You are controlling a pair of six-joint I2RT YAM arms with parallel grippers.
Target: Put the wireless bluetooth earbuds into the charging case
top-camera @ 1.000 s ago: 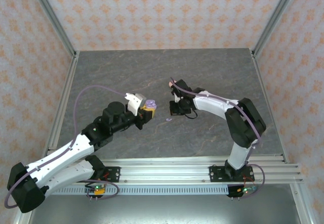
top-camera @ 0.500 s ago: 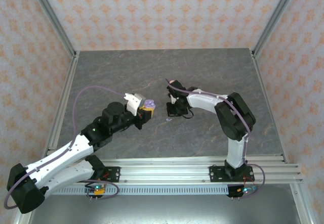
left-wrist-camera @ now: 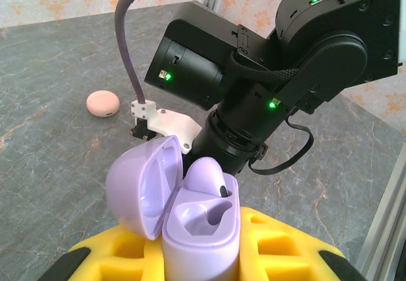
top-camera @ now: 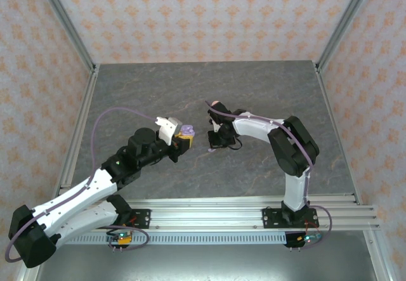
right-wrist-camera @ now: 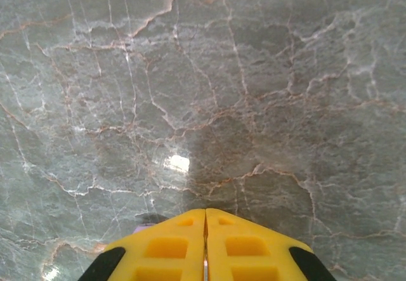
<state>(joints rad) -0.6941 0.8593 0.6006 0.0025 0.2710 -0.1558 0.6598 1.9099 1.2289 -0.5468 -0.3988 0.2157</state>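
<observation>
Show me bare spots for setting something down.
Bare on the grey marble table: far strip by the wall, near middle by the metal rail. Crowded centre: left gripper, open lilac plastic case, right gripper, round pink case.

We see a lilac case [left-wrist-camera: 196,236] of smooth, glossy plastic, and the earbud [left-wrist-camera: 206,174] seated in it has the same sheen. The pink case [left-wrist-camera: 103,103] looks matt. The table [right-wrist-camera: 285,71] reads as polished grey stone with pale veins and a glare spot. The right gripper [right-wrist-camera: 205,246] has matt yellow plastic fingers [right-wrist-camera: 168,249]. The rails [top-camera: 209,206] are brushed metal.
</observation>
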